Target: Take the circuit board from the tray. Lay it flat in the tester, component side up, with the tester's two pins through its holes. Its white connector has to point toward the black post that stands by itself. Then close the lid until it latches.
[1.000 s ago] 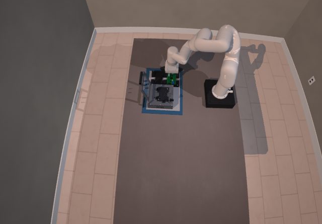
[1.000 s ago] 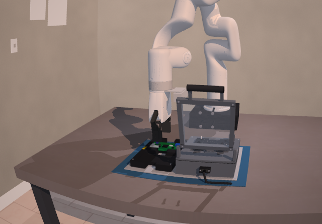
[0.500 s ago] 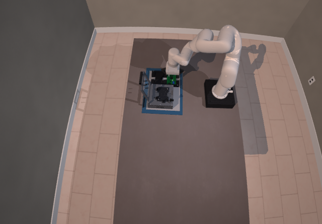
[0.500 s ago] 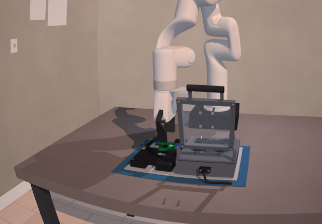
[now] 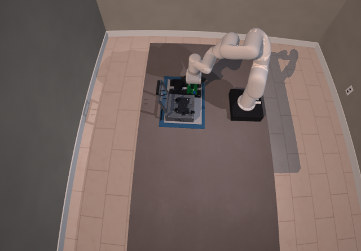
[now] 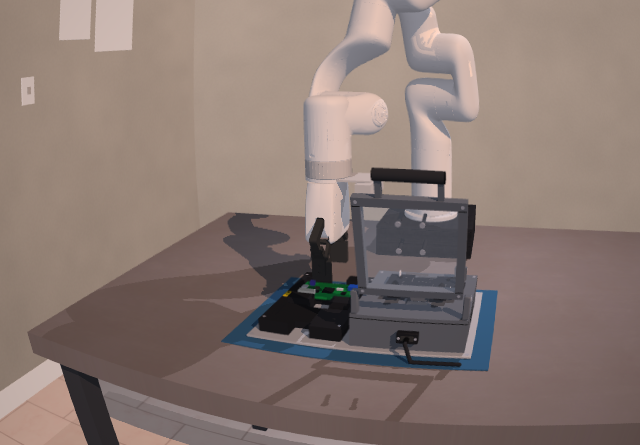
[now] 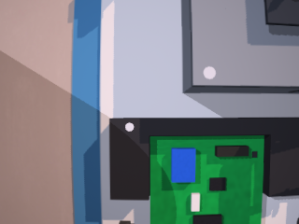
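Observation:
The green circuit board (image 7: 207, 182) lies component side up in the black tray (image 7: 140, 159), with a blue part and black chips on top. It also shows in the exterior view (image 6: 326, 290) and the top view (image 5: 192, 89). My gripper (image 6: 320, 254) is open and empty, hanging just above the board. Its fingers are out of the wrist view. The grey tester (image 6: 413, 306) stands beside the tray with its clear lid (image 6: 410, 241) raised upright. The tester's corner shows in the wrist view (image 7: 243, 42).
Tray and tester sit on a blue mat (image 6: 361, 347) with a white sheet. The lid's black handle (image 6: 408, 175) sticks up close to my arm. A black cable (image 6: 429, 360) lies at the tester's front. My black base (image 5: 246, 108) is to the right.

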`<state>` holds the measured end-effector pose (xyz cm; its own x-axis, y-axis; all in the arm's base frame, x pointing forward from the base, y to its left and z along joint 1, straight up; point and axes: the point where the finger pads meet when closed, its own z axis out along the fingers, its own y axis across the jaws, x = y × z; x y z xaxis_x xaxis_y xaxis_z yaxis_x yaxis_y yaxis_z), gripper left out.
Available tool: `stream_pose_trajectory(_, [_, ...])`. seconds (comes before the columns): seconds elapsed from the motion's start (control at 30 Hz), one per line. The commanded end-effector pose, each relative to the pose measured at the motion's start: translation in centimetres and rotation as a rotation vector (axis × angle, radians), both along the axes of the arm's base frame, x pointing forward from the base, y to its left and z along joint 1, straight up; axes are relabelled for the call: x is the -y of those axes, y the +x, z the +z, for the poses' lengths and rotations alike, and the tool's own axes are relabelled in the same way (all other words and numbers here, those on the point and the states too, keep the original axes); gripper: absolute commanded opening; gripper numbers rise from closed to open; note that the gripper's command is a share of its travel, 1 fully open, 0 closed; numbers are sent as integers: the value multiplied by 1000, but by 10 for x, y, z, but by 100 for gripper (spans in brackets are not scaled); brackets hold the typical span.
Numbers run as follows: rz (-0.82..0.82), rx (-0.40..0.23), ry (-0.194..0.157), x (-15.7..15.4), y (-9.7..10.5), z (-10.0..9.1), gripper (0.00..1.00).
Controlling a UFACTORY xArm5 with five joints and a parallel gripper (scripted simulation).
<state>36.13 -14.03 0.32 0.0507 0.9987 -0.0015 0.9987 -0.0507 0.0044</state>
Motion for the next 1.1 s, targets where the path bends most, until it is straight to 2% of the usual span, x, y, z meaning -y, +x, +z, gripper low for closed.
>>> stream_pose_trajectory(0.0, [0,3,-1,0,1,1,100])
stream_pose_trajectory(1.07, [0,3,-1,0,1,5,100])
